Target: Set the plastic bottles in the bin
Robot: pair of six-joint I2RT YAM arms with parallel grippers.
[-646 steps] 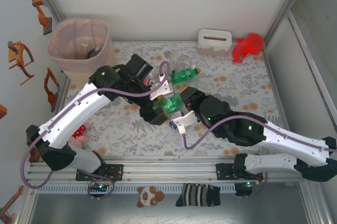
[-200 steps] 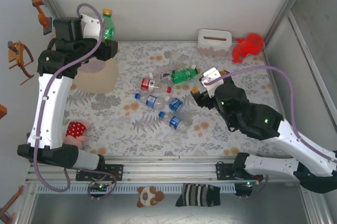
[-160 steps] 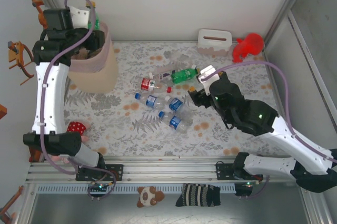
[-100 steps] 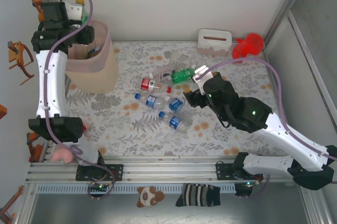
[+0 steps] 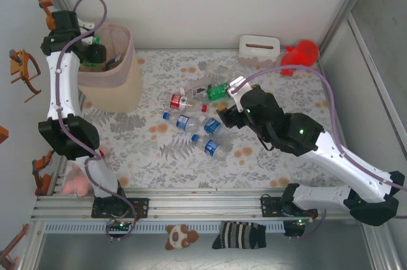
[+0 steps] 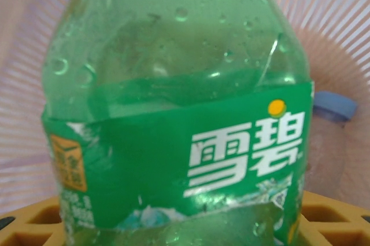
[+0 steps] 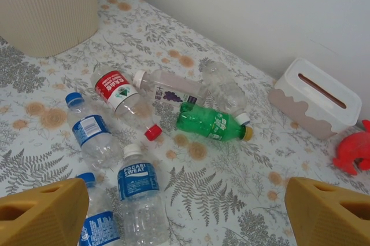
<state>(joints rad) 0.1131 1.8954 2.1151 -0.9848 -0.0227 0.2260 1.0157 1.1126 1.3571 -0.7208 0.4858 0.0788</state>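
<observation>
From above, at the upper left, the left gripper clasps a green plastic bottle over the mouth of the tall beige bin. At frame centre the right gripper hangs over the loose plastic bottles on the floral table.

In the left wrist view the green plastic bottle sits clamped between yellow pads, with the pink bag liner behind it.

In the right wrist view the yellow fingertips stand wide apart with nothing between them. The loose plastic bottles lie left of centre, and the tall beige bin is at the upper left.
</observation>
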